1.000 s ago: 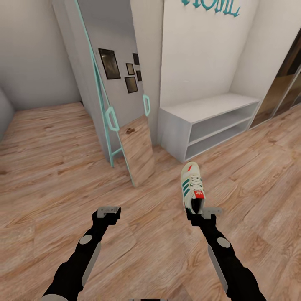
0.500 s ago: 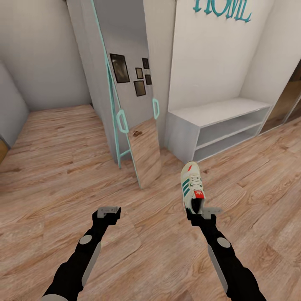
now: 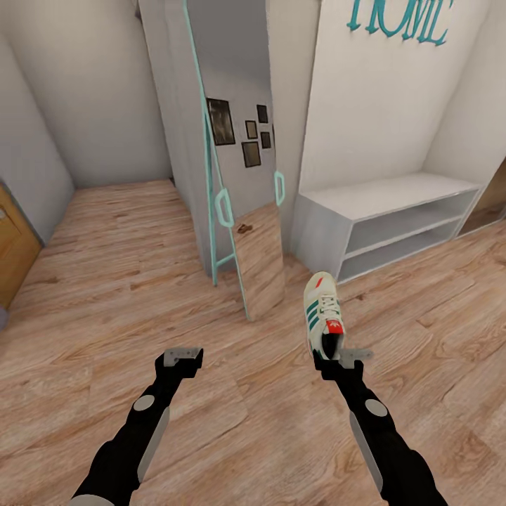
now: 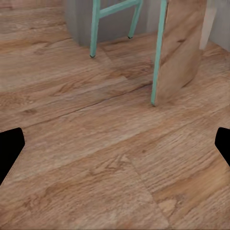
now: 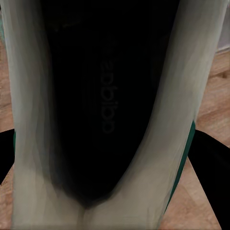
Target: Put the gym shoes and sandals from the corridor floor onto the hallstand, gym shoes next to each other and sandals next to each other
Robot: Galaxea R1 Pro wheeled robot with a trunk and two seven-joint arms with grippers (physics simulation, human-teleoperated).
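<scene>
A cream-white gym shoe (image 3: 322,313) with green side stripes and a red tongue tag is held off the corridor floor (image 3: 105,295), toe pointing away from the robot toward the hallstand (image 3: 393,211). The right gripper (image 3: 340,358) pinches it at the heel, its fingers (image 5: 211,158) closed on either side of the shoe's collar; the right wrist view looks straight down into the dark inside of the shoe (image 5: 105,110), with the pale walls and a sliver of green stripe at the edges. The hallstand is a low white-grey unit with a flat top and two open shelves, standing against the wall ahead and to the right of the shoe, under teal letters (image 3: 397,17) on the wall. Left of it a teal-framed standing mirror (image 3: 239,161) stands in front of a grey wall corner, reflecting dark picture frames. The left gripper (image 3: 183,358) hangs over bare floor well apart from the shoe, its fingers (image 4: 10,148) spread wide with nothing between them; the left wrist view shows wood planks (image 4: 96,158) and the mirror's teal legs (image 4: 155,52).
</scene>
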